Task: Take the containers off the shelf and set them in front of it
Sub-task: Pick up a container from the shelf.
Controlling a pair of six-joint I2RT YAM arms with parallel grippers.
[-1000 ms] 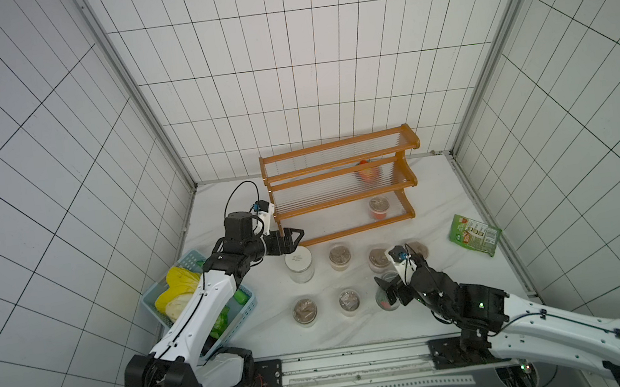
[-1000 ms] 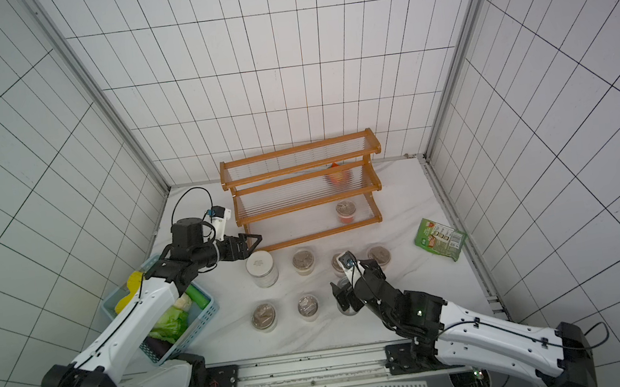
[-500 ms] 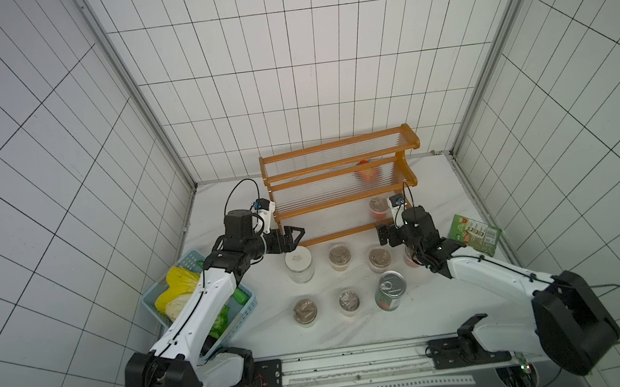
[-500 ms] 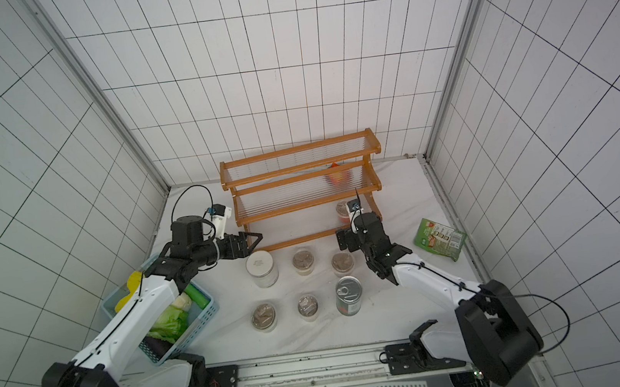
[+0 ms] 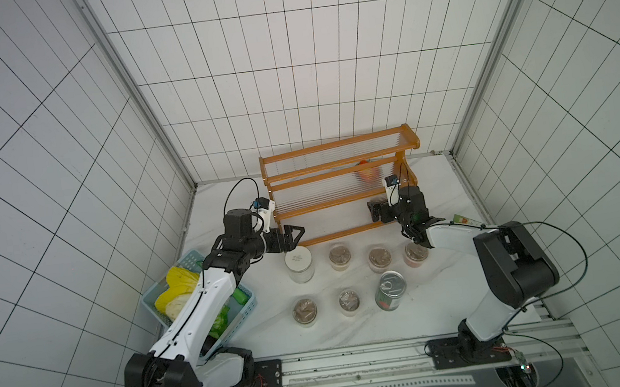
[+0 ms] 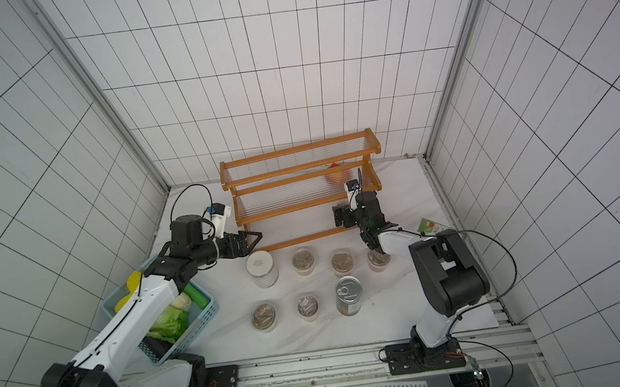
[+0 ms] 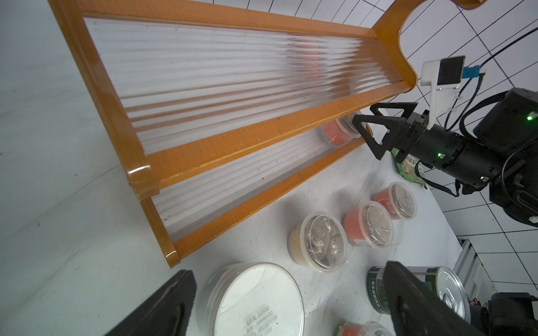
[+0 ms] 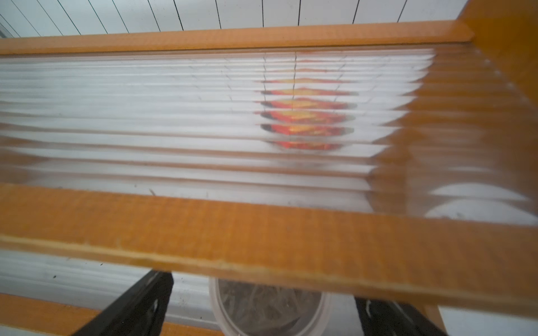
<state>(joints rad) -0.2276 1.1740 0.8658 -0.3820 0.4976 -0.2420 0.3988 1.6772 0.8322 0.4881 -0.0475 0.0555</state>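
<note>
**Near row.** On the white tabletop, closest to the arm bases, two front cups and the green tin can stand upright in a line. The light blue basket of vegetables sits beside them, partly under the left arm.

**Second row.** The white-lidded jar and three rear cups stand just in front of the shelf. The left gripper hangs over the jar's far edge. Its jaws are spread wide and hold nothing.

**Shelf.** One red-banded shelf cup stands on the lowest tier, at the end nearer the right arm. The right gripper reaches in beneath the middle tier. Its jaws are wide apart on either side of this cup, with a gap showing on both sides in the right wrist view. The green snack packet lies beside the right arm, partly hidden.

**Farthest.** A red-and-yellow item shows through the slats higher up. It is too distorted to identify.
</note>
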